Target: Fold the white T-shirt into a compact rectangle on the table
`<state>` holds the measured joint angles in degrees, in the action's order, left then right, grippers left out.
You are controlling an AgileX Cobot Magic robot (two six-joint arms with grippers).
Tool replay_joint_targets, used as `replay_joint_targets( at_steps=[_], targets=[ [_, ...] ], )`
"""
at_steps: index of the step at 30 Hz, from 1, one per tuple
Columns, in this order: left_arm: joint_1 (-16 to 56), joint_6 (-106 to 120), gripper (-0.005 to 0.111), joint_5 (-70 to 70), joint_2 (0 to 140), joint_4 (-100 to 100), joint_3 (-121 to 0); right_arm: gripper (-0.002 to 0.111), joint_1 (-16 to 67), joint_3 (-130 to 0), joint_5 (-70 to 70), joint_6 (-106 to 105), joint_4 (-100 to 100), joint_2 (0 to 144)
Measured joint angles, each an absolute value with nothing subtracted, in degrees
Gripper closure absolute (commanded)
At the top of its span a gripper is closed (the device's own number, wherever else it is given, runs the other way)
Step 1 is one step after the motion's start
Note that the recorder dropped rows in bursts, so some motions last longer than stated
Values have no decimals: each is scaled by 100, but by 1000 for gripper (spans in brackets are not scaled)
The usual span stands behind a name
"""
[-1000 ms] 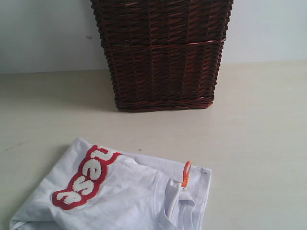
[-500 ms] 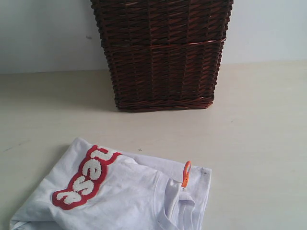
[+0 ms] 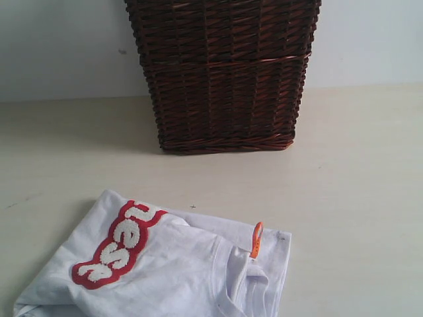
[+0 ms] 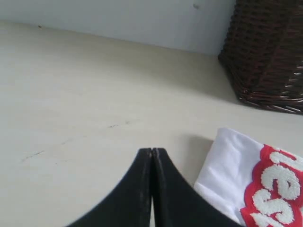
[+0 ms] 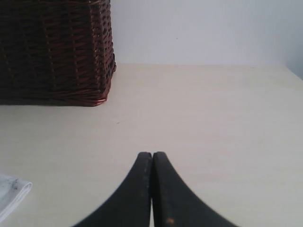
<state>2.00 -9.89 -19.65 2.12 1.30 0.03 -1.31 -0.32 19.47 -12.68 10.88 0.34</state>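
Note:
The white T-shirt (image 3: 165, 271) lies folded on the table (image 3: 357, 198) near the front edge of the exterior view. Its red band of white letters (image 3: 119, 244) faces up and an orange neck tag (image 3: 256, 239) sticks up by the collar. Neither arm shows in the exterior view. In the left wrist view my left gripper (image 4: 152, 150) is shut and empty above bare table, with a corner of the white T-shirt (image 4: 227, 165) beside it. My right gripper (image 5: 152, 153) is also shut and empty over bare table; a bit of the white T-shirt (image 5: 12, 191) shows at the frame's edge.
A tall dark brown wicker basket (image 3: 221, 72) stands at the back of the table against a pale wall. It also shows as the wicker basket (image 4: 267, 52) in the left wrist view and the wicker basket (image 5: 52, 47) in the right.

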Motion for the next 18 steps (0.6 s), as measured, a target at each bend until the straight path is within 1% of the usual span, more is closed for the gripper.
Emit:
replay_joint_targets(
  at_steps=[4, 10, 18],
  targets=[
    [200, -989, 107, -1965, 212, 130, 3, 108, -131, -32, 1994, -1276, 682, 34],
    [200, -989, 107, -1965, 212, 130, 3, 108, -131, -32, 2057, -486, -86, 34],
    [200, -989, 107, -1965, 212, 130, 3, 108, -131, -32, 2064, -341, -197, 34]
  ],
)
